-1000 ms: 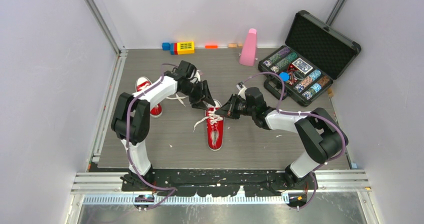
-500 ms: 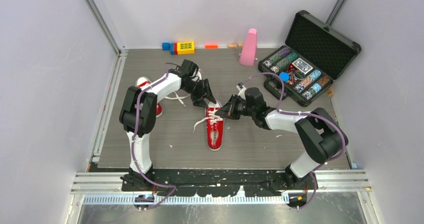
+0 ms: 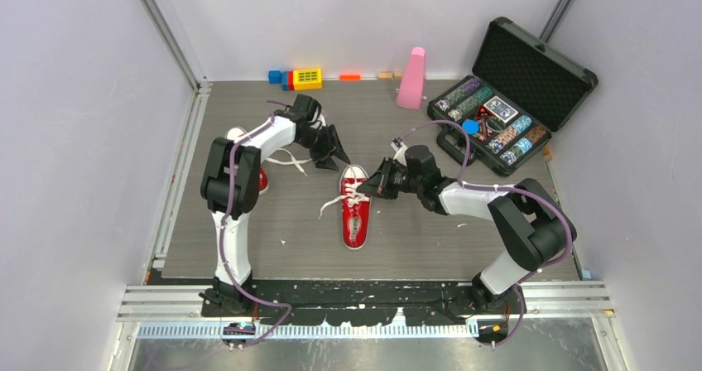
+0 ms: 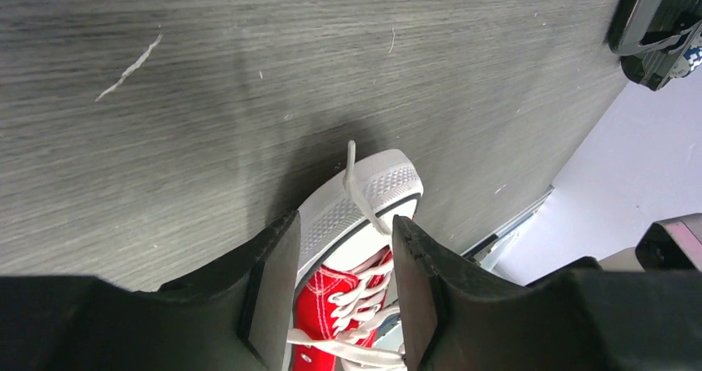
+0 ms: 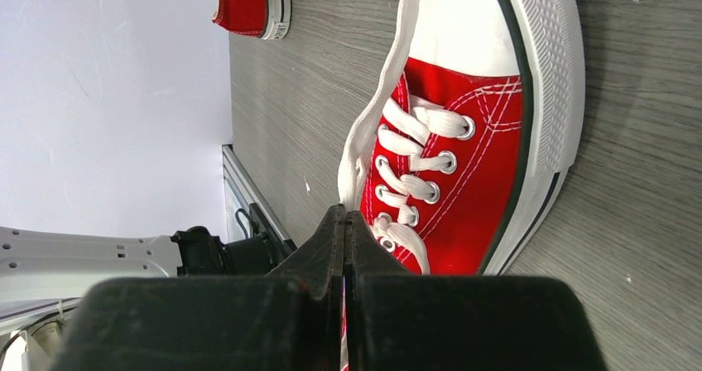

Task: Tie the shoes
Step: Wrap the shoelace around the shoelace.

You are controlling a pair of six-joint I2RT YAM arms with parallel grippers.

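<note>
One red shoe [image 3: 357,214] lies mid-table with its white toe cap toward the back. My right gripper [image 3: 378,186] reaches it from the right and is shut on its white lace [image 5: 372,131]. In the right wrist view the gripper [image 5: 343,215] pinches that lace beside the eyelets of the shoe [image 5: 472,180]. My left gripper [image 3: 331,157] is open and empty, just behind the toe. In the left wrist view the gripper [image 4: 341,222] frames the toe cap [image 4: 368,193]. The other shoe [image 3: 258,180] lies at the left, mostly hidden by the left arm.
An open black case of poker chips [image 3: 505,127] stands at the back right. A pink cone-shaped object [image 3: 411,79] and coloured blocks [image 3: 302,78] stand along the back wall. Loose laces [image 3: 290,162] trail on the table between the shoes.
My left gripper has drawn back and down, away from the middle shoe's toe, still open. The right gripper has held its place, shut on the lace.
</note>
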